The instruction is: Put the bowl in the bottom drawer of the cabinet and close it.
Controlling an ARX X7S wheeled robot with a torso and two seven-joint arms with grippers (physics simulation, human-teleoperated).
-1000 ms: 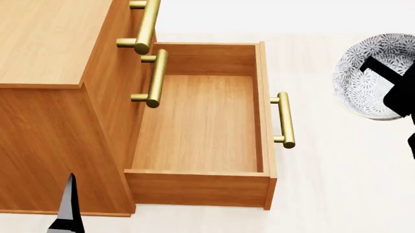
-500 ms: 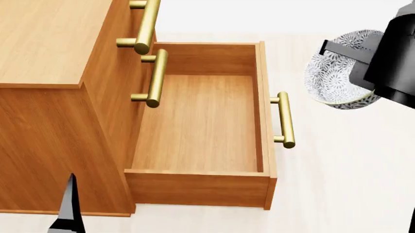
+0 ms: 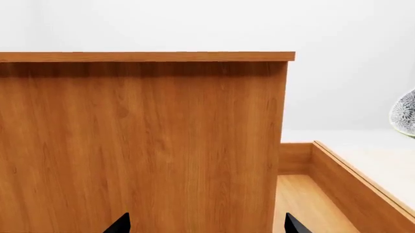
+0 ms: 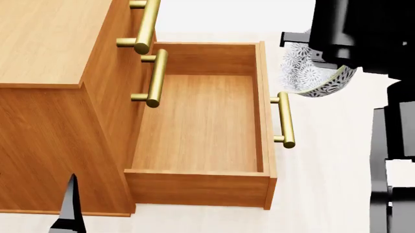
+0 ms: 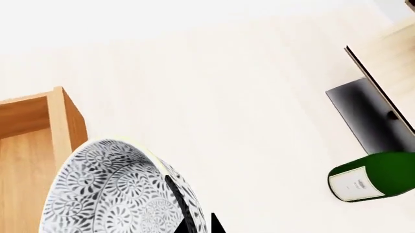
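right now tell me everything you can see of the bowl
The bowl is small, round and deep, white with a fine blue-grey floral pattern inside and out. It is held tilted in the air by the right end effector, which grips its rim, just beyond the front and handle of the open bottom drawer, not yet inside it.

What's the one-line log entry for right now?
phase: carrying | right gripper: shut on bowl, tilted, above drawer handle | bottom drawer: open, empty | left gripper: open, idle by cabinet
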